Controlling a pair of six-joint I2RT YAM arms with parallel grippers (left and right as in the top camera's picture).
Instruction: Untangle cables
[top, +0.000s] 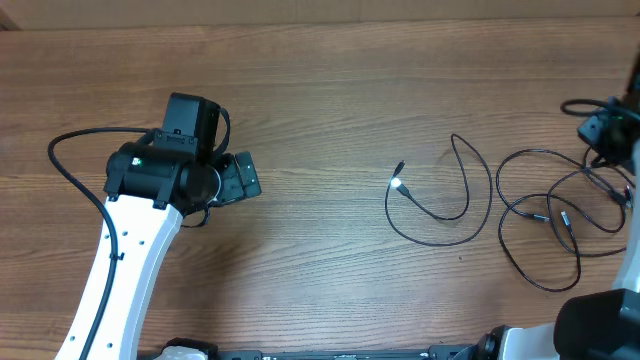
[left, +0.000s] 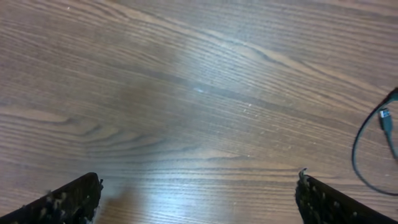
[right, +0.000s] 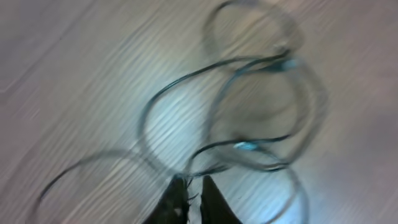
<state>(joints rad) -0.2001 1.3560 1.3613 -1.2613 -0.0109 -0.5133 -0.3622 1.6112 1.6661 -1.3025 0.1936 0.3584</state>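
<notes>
My left gripper (left: 198, 190) hangs well above the brown wood-grain desk (left: 186, 74), and its two black fingers sit wide apart at the bottom corners of the wrist view. It is open, with bare wood between them. Just past it, at the right edge of that view, a curve of one of the thin black flexible cables (left: 356, 152) comes into sight, a small plug end (left: 385, 115) lying inside the bend.

From overhead, that is the lone strand (top: 466, 205), lying in a loose open loop mid-desk, well apart from my left gripper. Its metal tip (top: 398, 184) catches a bright glint of light.

Over on my right side, my right gripper (right: 191, 183) has its fingers drawn almost together, with only a thin slit between them. A strand runs right up to the tips. The view is blurred, so I cannot tell whether that strand is pinched or just passing by.

Beyond the tips, the looped bunch (right: 236, 146) spreads out in several overlapping rings crossing one another on the desk. Overhead it sits at the far right, near the lone strand but not touching it.
</notes>
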